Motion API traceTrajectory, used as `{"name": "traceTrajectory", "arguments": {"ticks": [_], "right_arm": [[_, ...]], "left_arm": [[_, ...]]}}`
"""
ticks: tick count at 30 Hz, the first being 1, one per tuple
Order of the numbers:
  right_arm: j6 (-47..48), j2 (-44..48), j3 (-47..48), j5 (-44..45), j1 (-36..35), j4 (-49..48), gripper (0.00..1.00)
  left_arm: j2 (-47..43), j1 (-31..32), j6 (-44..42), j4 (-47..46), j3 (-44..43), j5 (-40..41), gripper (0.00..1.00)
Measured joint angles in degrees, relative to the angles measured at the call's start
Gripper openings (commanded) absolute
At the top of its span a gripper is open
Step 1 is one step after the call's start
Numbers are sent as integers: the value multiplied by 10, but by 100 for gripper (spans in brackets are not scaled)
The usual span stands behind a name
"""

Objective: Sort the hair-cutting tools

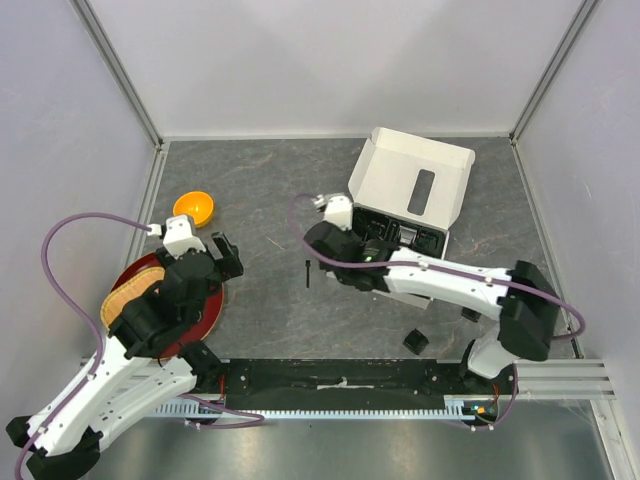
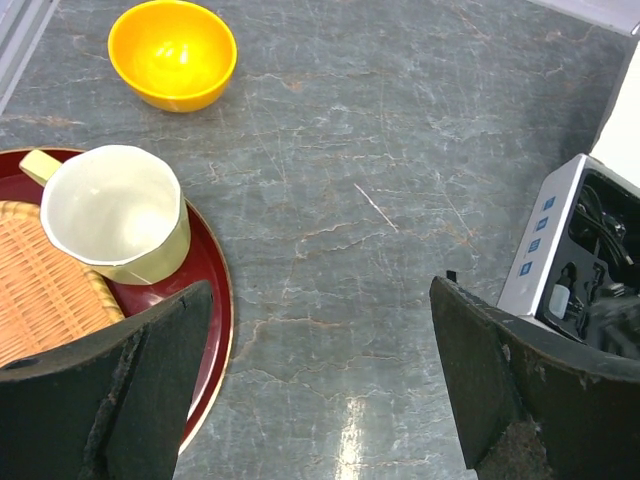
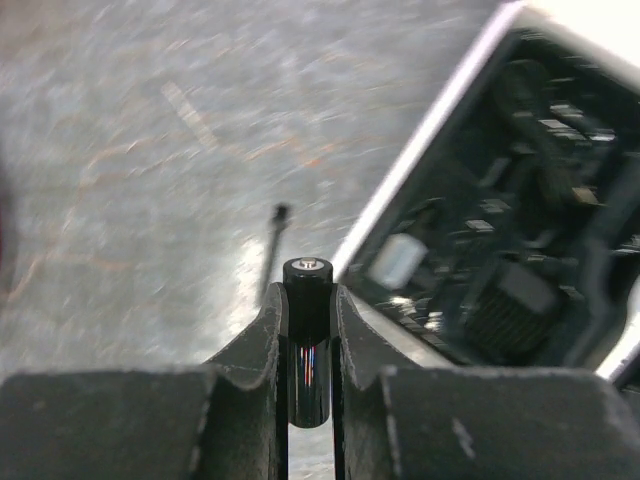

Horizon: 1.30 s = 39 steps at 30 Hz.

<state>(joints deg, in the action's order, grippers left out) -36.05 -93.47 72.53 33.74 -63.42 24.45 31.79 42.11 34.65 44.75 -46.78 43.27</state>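
My right pincer [image 3: 308, 292] is pinched shut on a small glossy black cylinder [image 3: 308, 370] with a silvery tip. It is gripped upright, I judge so that it can go down end-first. Which tool it is I cannot tell. It hangs just beside the near rim of the white cardboard box [image 1: 400, 165], whose black moulded tray holds dark, ribbed pieces. The thin black brush [image 1: 307, 272] lies on the grey marbled desk [image 1: 260, 190] near the box. A blocky guard comb [image 1: 416, 341] sits apart, nearer the arm bases. My left pincer [image 2: 320, 300] stands wide open and empty above the edge of a red plate [image 2: 215, 300] carrying a smooth cream cup [image 2: 115, 210], out of the way, I judge.
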Motion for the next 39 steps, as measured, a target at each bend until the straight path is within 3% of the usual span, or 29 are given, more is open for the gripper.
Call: {"name": "traceTrajectory", "arguments": {"ticks": [6, 10, 19, 39], "right_arm": [[-80, 101, -89, 71, 104, 9, 8], [-136, 123, -129, 116, 135, 14, 8], [-213, 104, -161, 189, 179, 14, 8], [-206, 26, -178, 186, 258, -70, 6]], "left_arm": [[13, 0, -9, -18, 2, -24, 96], [29, 0, -14, -23, 2, -38, 96], [42, 0, -21, -32, 3, -58, 96], [66, 0, -37, -40, 3, -84, 97]]}}
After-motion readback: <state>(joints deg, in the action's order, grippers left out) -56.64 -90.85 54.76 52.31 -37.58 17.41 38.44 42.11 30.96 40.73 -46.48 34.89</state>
